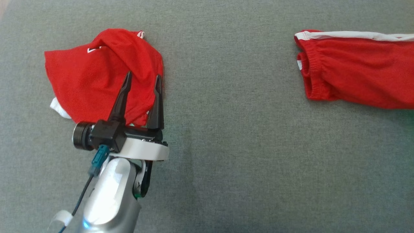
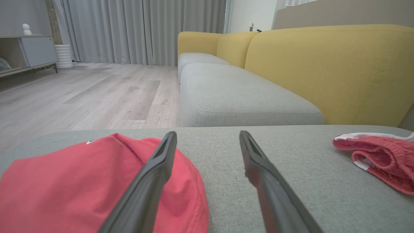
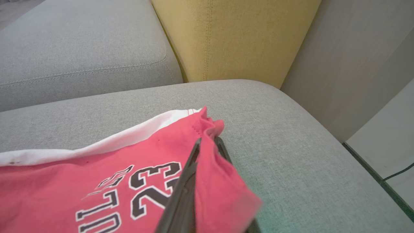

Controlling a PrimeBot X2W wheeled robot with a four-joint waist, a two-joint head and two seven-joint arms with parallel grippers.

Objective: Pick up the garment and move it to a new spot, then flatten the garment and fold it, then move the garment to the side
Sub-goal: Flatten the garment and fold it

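Observation:
Red shorts (image 1: 355, 74) with a white side stripe and an elastic waistband lie at the right edge of the grey cushion (image 1: 233, 129). In the right wrist view my right gripper (image 3: 208, 140) is shut on a corner of these shorts (image 3: 97, 168), beside the printed "23", and the pinched cloth bunches up. A second, crumpled red garment (image 1: 93, 77) lies at the left. My left gripper (image 1: 144, 75) is open above its right part. One finger is over that cloth (image 2: 64, 187) and the other over bare cushion; nothing sits between the left gripper (image 2: 207, 134) fingers.
The yellow backrest (image 2: 323, 71) rises behind the cushion. Another grey seat (image 2: 239, 97) lies beyond, with wooden floor (image 2: 81, 94) and a cabinet (image 2: 35, 48) further off. A pale wall panel (image 3: 349, 64) borders the cushion's far corner. Bare cushion lies between the two garments.

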